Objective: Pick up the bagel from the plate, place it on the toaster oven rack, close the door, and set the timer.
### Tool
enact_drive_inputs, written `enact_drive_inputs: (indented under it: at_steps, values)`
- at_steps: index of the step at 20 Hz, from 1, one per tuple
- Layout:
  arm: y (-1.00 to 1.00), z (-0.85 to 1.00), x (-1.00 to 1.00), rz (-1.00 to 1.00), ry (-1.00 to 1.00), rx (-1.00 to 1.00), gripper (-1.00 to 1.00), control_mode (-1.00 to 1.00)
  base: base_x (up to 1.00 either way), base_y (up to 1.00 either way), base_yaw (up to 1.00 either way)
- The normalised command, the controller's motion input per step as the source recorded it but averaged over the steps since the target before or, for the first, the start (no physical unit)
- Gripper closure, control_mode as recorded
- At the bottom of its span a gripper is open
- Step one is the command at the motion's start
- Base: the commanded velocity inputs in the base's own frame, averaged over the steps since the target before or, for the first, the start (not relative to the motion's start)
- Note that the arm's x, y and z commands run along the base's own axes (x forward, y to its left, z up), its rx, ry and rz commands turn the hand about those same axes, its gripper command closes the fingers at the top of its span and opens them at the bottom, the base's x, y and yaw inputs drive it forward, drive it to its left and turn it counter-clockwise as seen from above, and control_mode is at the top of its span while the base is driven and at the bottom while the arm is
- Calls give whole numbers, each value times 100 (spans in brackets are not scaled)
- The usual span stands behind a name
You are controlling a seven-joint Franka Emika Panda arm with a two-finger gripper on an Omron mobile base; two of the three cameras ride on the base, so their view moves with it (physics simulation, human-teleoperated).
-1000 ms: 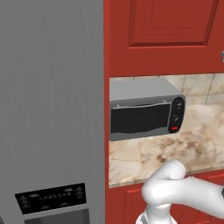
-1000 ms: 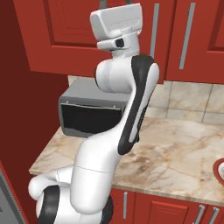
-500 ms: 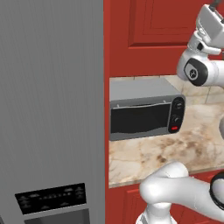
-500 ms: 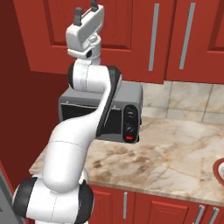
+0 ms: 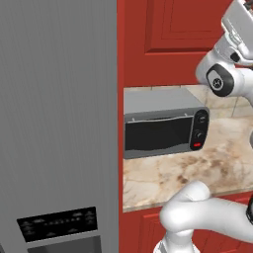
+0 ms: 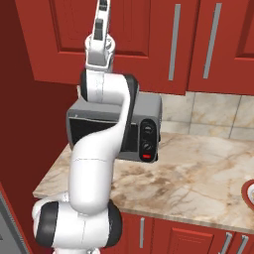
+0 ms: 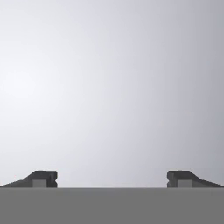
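— What does the machine look like?
— A glossy white, tube-shaped robot arm with fat rounded segments — smooth shells.
— And the joints?
— Dark grey round caps, one with a small pale centre mark.
— The end?
— A boxy white hand carrying two small dark, wedge-shaped fingertips.

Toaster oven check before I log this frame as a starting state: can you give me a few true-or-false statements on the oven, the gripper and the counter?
1. The door of the toaster oven is shut. True.
2. The gripper holds a bagel. False: its jaws stand wide apart with nothing between them.
3. The oven sits on a marble counter. True.
4. The oven's controls are left of the door. False: they are right of it.
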Motion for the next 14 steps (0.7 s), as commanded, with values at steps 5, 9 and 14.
enact_drive_inputs:
  at_steps: [5,9,14]
  values:
    - [28,14,-77,35,0,23,-100,-100,0,0,0]
    - [54,-26,-18,60,-15,12,-100,-100,0,0,0]
    - [15,-34,2,59,-86,-15,-100,-100,0,0,0]
